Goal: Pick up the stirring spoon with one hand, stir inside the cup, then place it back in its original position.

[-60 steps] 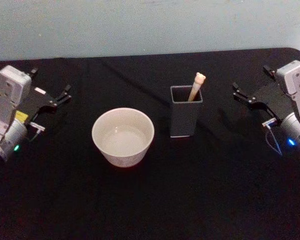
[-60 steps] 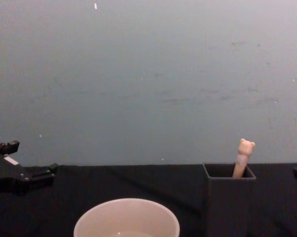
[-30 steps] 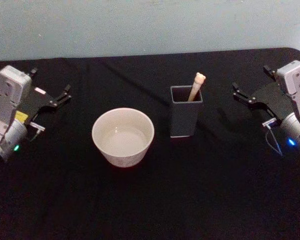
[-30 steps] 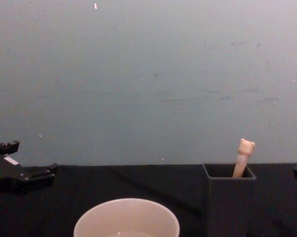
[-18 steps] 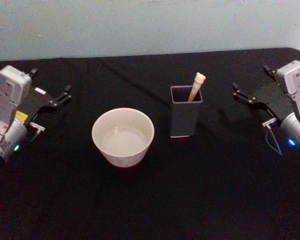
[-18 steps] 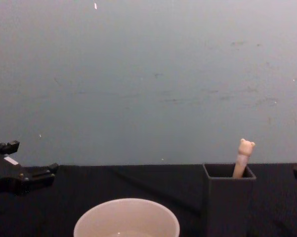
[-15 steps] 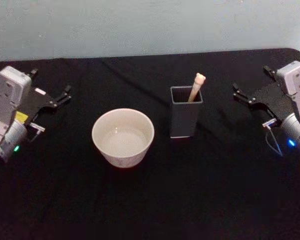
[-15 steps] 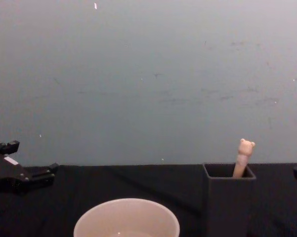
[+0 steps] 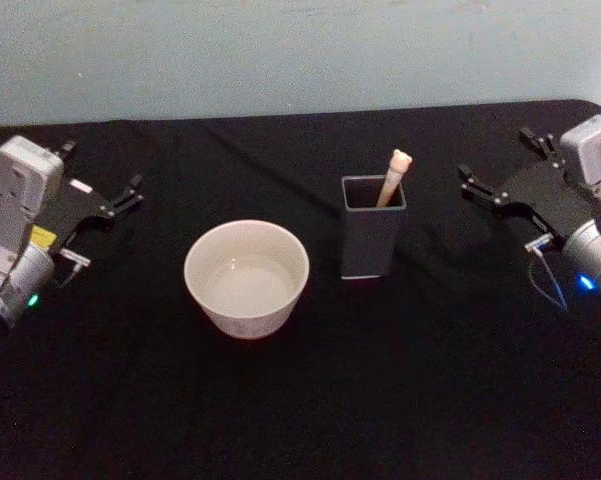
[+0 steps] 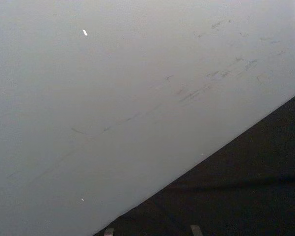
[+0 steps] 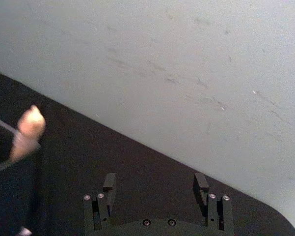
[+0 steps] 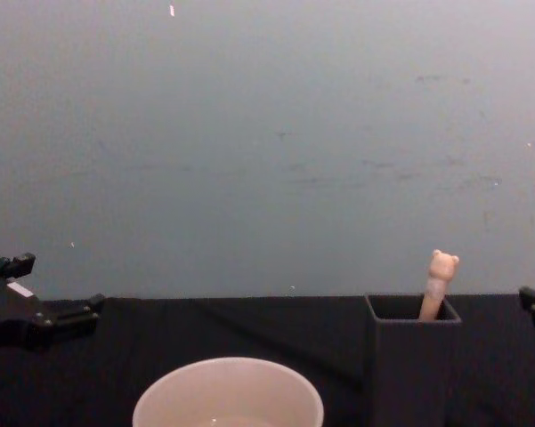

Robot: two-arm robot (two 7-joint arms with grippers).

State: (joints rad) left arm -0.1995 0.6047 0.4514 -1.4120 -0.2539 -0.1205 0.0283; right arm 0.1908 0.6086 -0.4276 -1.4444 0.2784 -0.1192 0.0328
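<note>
The stirring spoon (image 9: 391, 180) stands tilted in a dark grey square holder (image 9: 370, 245), its bear-head knob sticking out above the rim; its bowl is hidden inside. The chest view shows the spoon (image 12: 438, 285) too, and the right wrist view has the spoon (image 11: 25, 133) off to one side. The cream-white cup (image 9: 246, 300) sits left of the holder, and its rim shows low in the chest view as the cup (image 12: 228, 396). My right gripper (image 9: 494, 153) is open, to the right of the holder and apart from it. My left gripper (image 9: 100, 170) rests open at the far left.
A black cloth covers the table (image 9: 310, 400), with a pale wall (image 12: 267, 142) right behind it. There is bare cloth in front of the cup and holder and between the holder and the right gripper (image 11: 154, 181).
My right gripper has edged slightly left toward the holder. The left arm, spoon and cup have not moved.
</note>
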